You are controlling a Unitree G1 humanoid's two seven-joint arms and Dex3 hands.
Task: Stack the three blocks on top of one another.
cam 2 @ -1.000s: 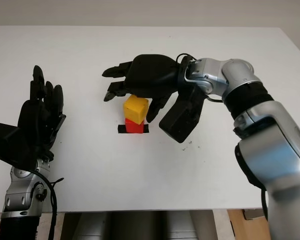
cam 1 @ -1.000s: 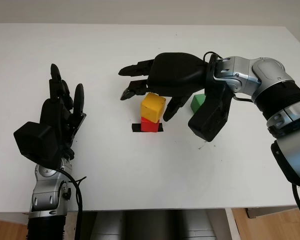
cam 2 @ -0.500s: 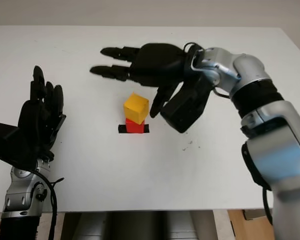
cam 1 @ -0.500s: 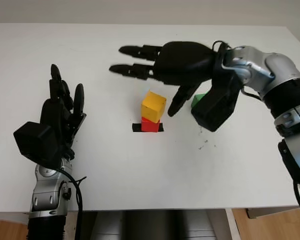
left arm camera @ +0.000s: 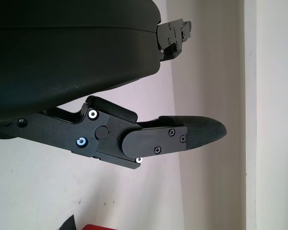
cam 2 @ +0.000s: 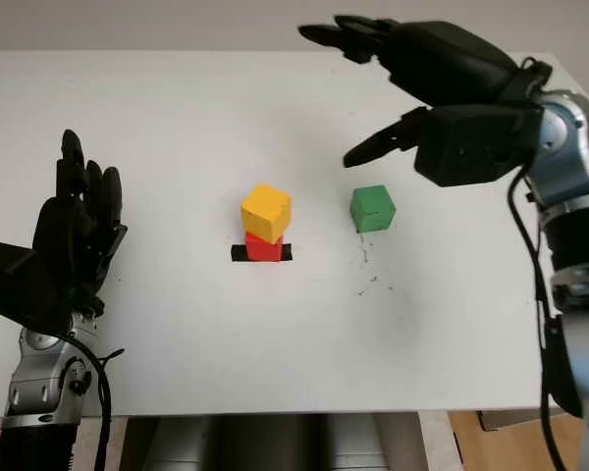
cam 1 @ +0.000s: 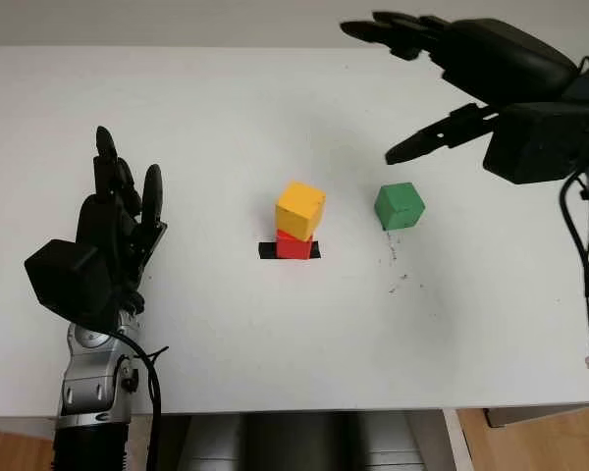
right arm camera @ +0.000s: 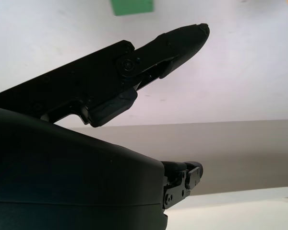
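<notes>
The right hand (cam 1: 471,83) has lifted away with fingers released, leaving the yellow block (cam 1: 300,209) on the red block (cam 1: 294,246); the green block (cam 1: 400,206), below its fingertips, comes next, while the left hand (cam 1: 103,245) waits open.

Both arms are silver-grey with black cables, each ending in a black three-fingered hand fastened with small screws.

The table (cam 1: 177,108) has a matt white top, smooth, with some small dark marks. The yellow block (cam 1: 300,209), red block (cam 1: 294,245) and green block (cam 1: 400,206) look matt, maybe painted wood. Both the left hand (cam 1: 113,240) and the right hand (cam 1: 471,78) have black plastic shells, slightly shiny. The forearms are brushed silver metal.
</notes>
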